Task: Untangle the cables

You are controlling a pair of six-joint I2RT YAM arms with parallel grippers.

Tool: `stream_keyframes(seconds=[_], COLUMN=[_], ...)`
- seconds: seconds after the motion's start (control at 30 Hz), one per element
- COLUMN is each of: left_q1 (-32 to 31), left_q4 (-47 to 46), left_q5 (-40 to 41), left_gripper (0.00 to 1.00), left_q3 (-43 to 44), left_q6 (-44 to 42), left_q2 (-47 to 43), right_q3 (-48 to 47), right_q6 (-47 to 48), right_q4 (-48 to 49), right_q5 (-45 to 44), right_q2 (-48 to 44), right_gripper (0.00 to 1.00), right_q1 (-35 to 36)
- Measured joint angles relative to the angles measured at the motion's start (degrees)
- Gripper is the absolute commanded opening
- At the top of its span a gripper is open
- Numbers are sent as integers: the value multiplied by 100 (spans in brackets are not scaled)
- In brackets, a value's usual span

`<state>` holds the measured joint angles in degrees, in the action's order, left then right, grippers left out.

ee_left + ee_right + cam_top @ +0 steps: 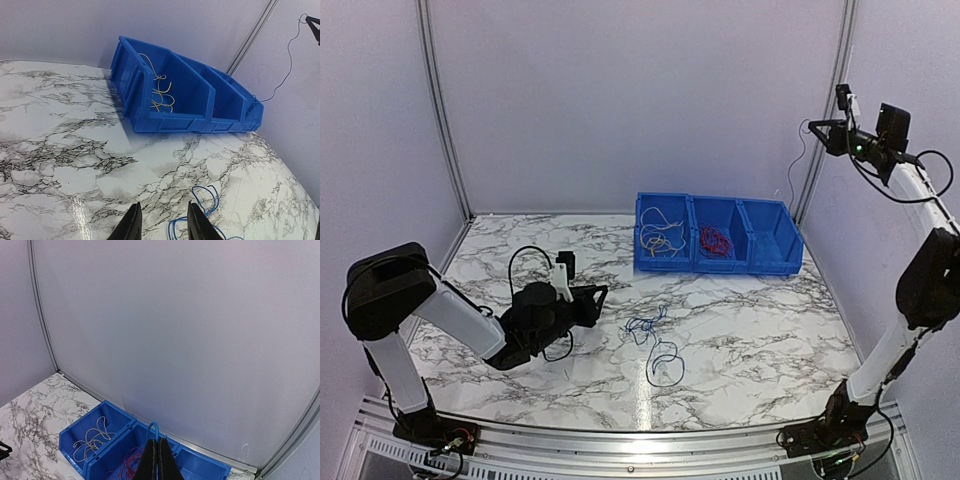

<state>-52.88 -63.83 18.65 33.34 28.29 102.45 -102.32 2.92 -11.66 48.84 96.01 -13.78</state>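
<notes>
Steering slowly pays: your right gripper (158, 440), high at two o'clock, clenches a blue wire (151, 426); lower it into the rightmost bin (770, 235). Your left gripper (160, 225) is released, empty; the blue tangle (655, 345) lies at its four o'clock.

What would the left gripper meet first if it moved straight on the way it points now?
Probably the front wall of the blue bin, below the yellow-white cables. Before that, only bare table shows ahead of the left gripper. The blue cable lies slightly right. Height is unclear.
</notes>
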Motion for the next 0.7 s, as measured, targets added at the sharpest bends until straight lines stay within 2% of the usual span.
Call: stream_keyframes(seconds=[0.2, 0.5, 0.53, 0.63, 0.7], left_q1=[0, -4, -4, -4, -4], left_q4=[-7, -11, -11, -11, -11], left_q5=[-20, -17, -17, -17, -17], left_gripper=[33, 34, 34, 34, 35], left_q3=[-81, -175, -181, -214, -227], left_q6=[44, 68, 72, 90, 96], left_q2=[-157, -284, -291, -313, -313], right_q3=[-68, -282, -240, -24, 201], right_q6=[-35, 236, 328, 627, 802], right_q4=[186, -87, -173, -417, -546], right_q5=[-79, -297, -345, -562, -708], right_q2=[332, 1541, 1626, 1755, 1766], right_gripper=[0, 0, 3, 26, 36], right_q1=[0, 7, 24, 76, 127])
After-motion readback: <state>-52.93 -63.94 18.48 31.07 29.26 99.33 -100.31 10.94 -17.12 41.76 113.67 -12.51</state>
